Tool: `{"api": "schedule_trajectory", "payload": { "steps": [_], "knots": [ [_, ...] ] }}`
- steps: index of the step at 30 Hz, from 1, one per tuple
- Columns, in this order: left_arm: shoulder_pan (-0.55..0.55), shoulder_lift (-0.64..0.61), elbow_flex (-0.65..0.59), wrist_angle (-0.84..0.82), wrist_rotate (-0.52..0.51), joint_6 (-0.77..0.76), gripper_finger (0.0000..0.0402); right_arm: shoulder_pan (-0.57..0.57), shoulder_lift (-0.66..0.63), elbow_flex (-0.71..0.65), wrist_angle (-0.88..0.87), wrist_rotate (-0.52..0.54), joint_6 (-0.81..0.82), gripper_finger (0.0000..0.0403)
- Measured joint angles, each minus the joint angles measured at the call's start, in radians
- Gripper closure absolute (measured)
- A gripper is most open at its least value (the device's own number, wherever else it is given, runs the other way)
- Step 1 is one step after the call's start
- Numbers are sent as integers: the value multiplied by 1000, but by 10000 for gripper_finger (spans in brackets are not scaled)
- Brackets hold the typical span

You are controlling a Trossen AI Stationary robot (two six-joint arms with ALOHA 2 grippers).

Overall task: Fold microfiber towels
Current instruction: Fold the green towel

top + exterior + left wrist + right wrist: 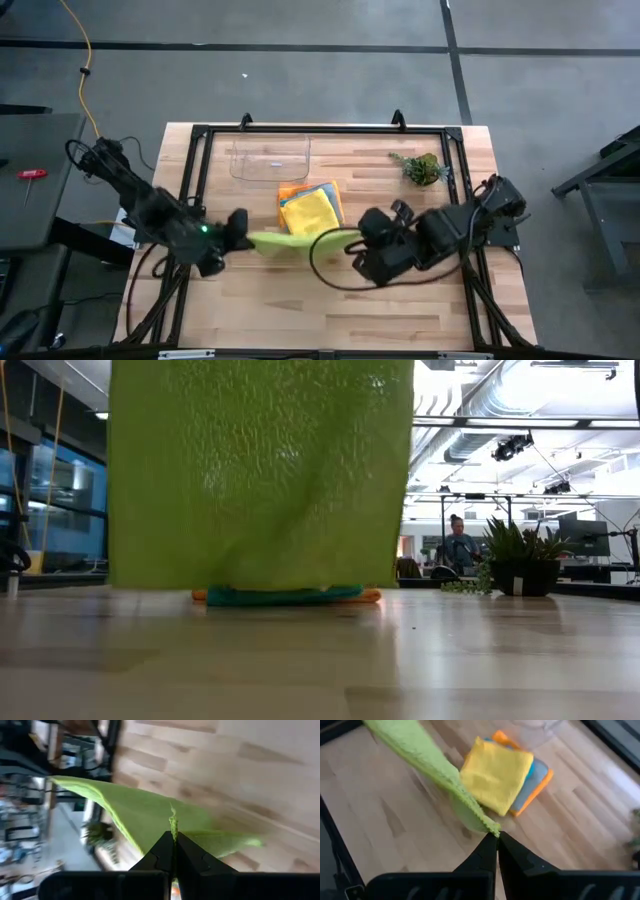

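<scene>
Left gripper [240,224]: I found it closed tight on one corner of the lime green towel [290,241], held above the counter [330,300] at its left side.
Lime green towel: it hung stretched between both arms, clear of the counter surface, in front of the stack; in the low view it draped as a broad sheet with its lower edge just above the wood.
Stack of towels [310,207]: the yellow towel [495,774] lay on top, with teal, grey and orange edges showing beneath, near the counter's middle and behind the hanging cloth.
Right gripper [366,238]: I found it pinched shut on the opposite corner of the same towel.
Handling, my judgement: light, limp and slightly grippy cloth; it sagged between holds and would not keep shape unaided. Corners were the sound place to hold, as both arms did.
Risk, my judgement: a thin corner pinch could slip if the arms pulled apart.
</scene>
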Motion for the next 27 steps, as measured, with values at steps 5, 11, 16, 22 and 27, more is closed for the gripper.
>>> {"api": "schedule_trajectory", "payload": {
  "steps": [5, 11, 16, 22, 27],
  "knots": [
    [-65, 117, 0, -22, 58, -59, 401, 61, 61, 0, -13, -37, 51, 403],
    [-120, 273, 0, -4, 119, -162, 401, 113, 152, 0, 9, -80, 48, 403],
    [-171, 402, 0, 93, 229, -315, 402, 153, 224, 0, 103, -184, 12, 403],
    [-242, 538, 0, 242, 325, -438, 402, 201, 313, 0, 188, -287, 77, 403],
    [-292, 609, 0, 298, 366, -505, 402, 231, 339, 0, 242, -325, 201, 403]
  ]
}}
